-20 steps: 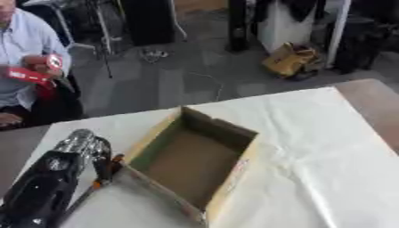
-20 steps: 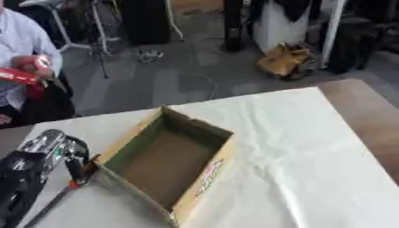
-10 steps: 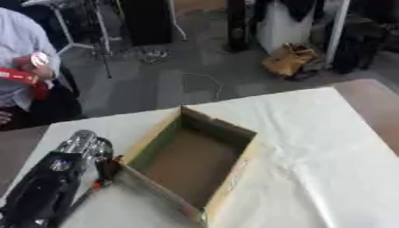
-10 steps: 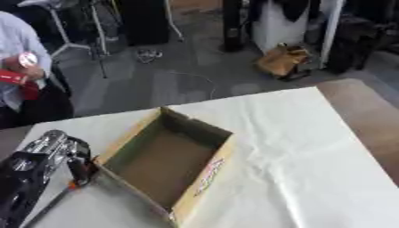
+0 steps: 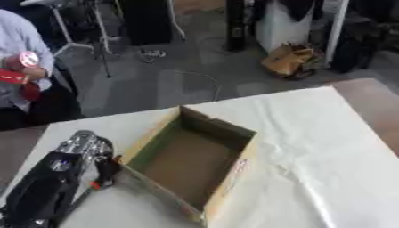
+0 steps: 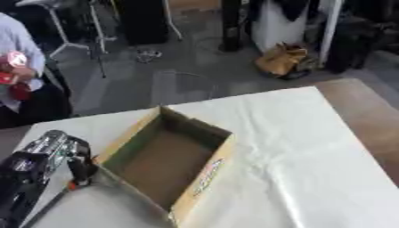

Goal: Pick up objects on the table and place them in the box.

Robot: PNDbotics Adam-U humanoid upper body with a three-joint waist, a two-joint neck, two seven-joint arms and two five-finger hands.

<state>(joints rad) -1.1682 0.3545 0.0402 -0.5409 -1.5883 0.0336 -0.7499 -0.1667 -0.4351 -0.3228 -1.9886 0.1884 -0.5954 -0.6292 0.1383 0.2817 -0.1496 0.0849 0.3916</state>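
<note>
An open cardboard box lies askew in the middle of the white-covered table, and its brown inside shows nothing. My left hand comes in from the lower left on a black arm, its silver knuckles up, just left of the box's near-left wall. Its dark fingers curl down onto a slim dark thing with a red-orange mark, whose thin shaft runs toward the lower left over the table. I cannot make out what that thing is. My right hand shows in neither view.
The white cloth stretches right of the box, with the bare brown table edge at the far right. Beyond the table lie a grey floor, stands and a tan bag.
The whole picture has not shifted, so the camera has not moved. My left hand and the box keep the same places relative to each other.
</note>
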